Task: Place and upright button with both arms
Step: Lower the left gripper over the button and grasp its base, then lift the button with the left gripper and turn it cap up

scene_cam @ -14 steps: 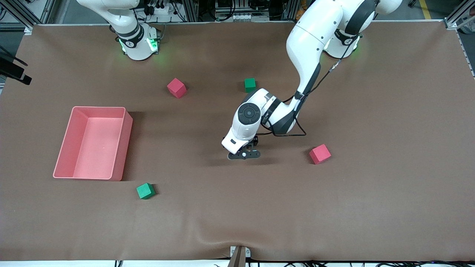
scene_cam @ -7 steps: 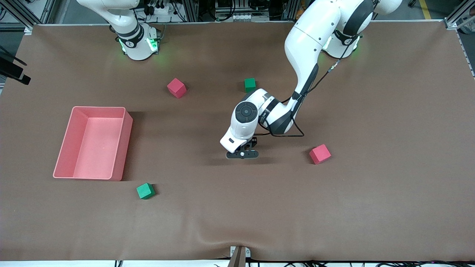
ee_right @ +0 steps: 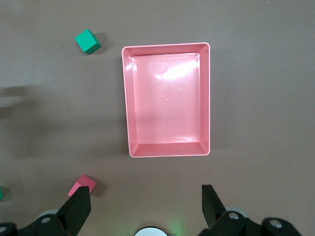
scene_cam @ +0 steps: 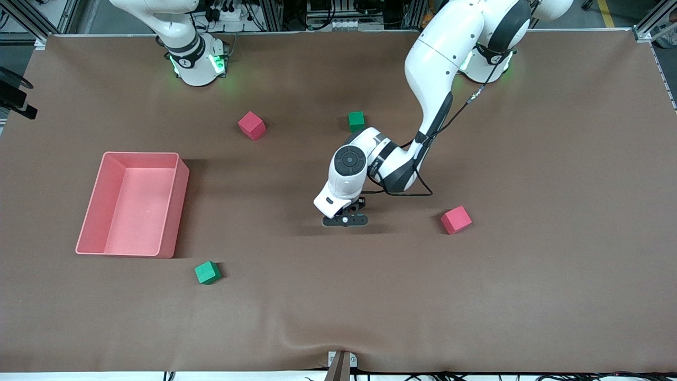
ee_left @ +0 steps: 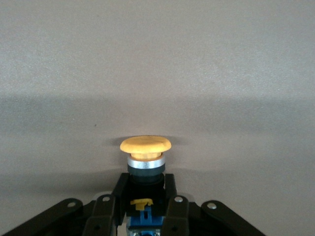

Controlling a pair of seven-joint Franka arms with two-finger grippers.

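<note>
The button (ee_left: 145, 144) has a round orange cap, a silver ring and a black and blue body. My left gripper (ee_left: 145, 189) is shut on that body, and the cap sticks out past the fingertips just above the brown table cover. In the front view the left gripper (scene_cam: 345, 219) is down at the middle of the table and hides the button. My right gripper (ee_right: 145, 199) hangs open and empty, high over the table beside the pink tray (ee_right: 167, 45).
The pink tray (scene_cam: 174, 206) stands empty toward the right arm's end. Pink cubes (scene_cam: 251, 125) (scene_cam: 456, 219) and green cubes (scene_cam: 356, 120) (scene_cam: 207, 272) lie scattered around the left gripper. The nearest is the green one by the left forearm.
The left gripper's fingers have closed onto the button and the hand has moved slightly down. The right arm's base has not moved.
</note>
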